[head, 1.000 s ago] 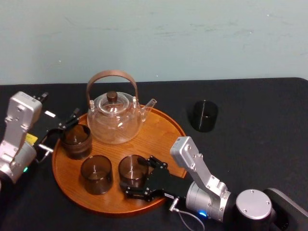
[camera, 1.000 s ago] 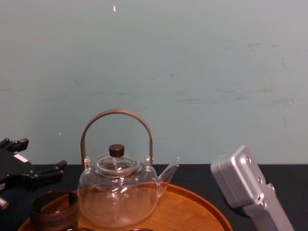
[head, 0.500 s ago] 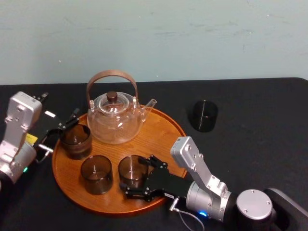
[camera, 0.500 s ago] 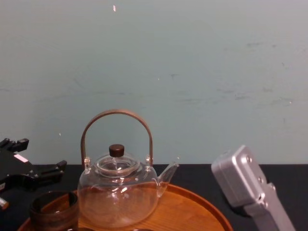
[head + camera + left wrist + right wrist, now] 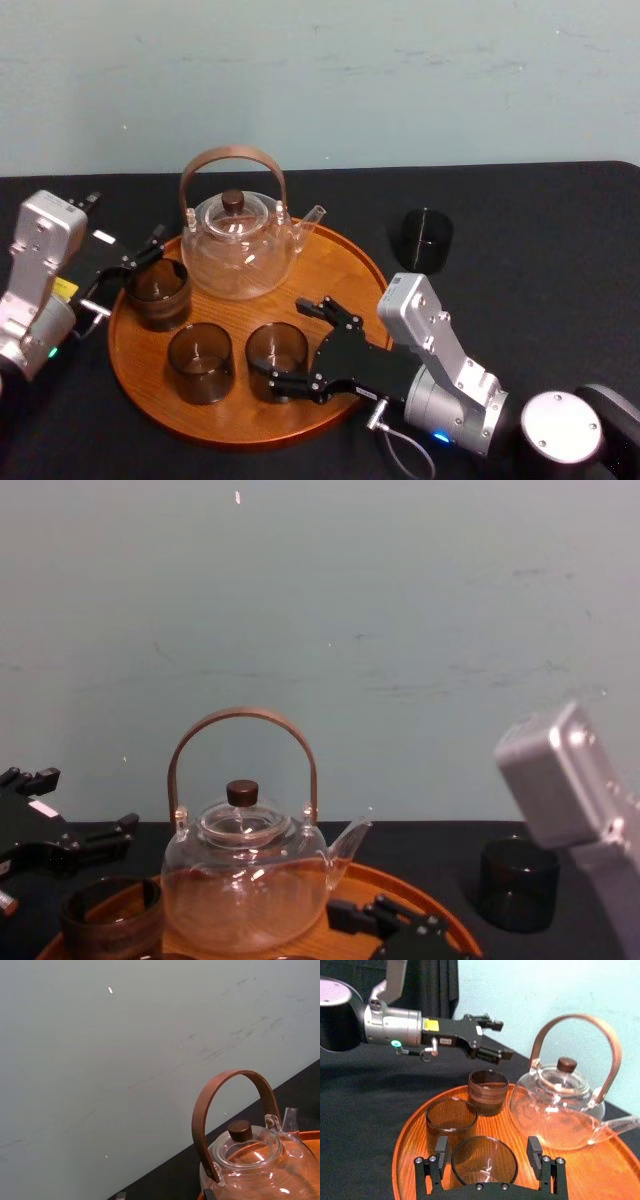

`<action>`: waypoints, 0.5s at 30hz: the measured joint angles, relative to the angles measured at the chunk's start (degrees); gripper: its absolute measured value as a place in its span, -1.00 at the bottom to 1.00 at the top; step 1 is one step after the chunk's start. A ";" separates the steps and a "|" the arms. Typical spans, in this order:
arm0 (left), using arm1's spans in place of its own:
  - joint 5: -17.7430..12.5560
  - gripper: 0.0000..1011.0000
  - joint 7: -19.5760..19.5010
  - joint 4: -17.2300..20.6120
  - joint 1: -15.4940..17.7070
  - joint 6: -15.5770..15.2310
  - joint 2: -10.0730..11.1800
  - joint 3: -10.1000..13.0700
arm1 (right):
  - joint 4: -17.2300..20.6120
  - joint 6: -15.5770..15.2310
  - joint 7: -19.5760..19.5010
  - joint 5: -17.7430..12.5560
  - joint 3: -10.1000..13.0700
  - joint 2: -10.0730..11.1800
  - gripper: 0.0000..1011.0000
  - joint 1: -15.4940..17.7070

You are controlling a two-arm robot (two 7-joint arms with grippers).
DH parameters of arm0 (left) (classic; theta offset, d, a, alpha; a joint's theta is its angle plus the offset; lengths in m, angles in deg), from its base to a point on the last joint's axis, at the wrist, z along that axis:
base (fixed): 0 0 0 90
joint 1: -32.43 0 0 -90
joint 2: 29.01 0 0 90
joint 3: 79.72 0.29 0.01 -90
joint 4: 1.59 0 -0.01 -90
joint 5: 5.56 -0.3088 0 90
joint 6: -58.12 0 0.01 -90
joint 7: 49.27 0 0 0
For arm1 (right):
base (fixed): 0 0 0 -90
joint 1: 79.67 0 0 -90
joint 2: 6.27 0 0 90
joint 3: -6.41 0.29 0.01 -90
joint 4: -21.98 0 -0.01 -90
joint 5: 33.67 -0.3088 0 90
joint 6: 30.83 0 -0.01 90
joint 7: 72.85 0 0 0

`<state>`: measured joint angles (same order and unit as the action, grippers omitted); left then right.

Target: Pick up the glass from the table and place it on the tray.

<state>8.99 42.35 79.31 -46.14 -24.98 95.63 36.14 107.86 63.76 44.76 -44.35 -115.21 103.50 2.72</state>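
Above glass (image 5: 482, 1164), right pincer (image 5: 487, 1147), open and empty.

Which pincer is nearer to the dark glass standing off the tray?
Right. The right pincer is over the tray, left of the glass; the left pincer is at the tray's left edge, farther off.

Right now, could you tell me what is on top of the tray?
A clear teapot and three brown glasses: rear-left glass, beside the open left gripper; front-left glass; front-right glass, below the fingers of the open right gripper. That gripper covers the near-right part of the tray.
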 joint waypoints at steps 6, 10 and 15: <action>0.00 0.98 0.00 0.00 0.00 0.00 0.00 0.00 | 3.67 0.05 -0.89 0.69 0.69 1.29 0.98 1.75; 0.00 0.98 0.00 0.00 0.00 0.00 0.00 0.00 | 6.01 0.20 -1.52 0.72 1.86 2.21 0.98 3.42; 0.00 0.98 0.00 0.00 0.00 0.00 0.00 0.00 | 7.50 -0.94 -1.34 -1.16 3.37 3.15 0.98 4.92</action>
<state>8.99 42.35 79.31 -46.14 -24.98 95.63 36.14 115.35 62.83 43.41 -45.51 -111.84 106.65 7.64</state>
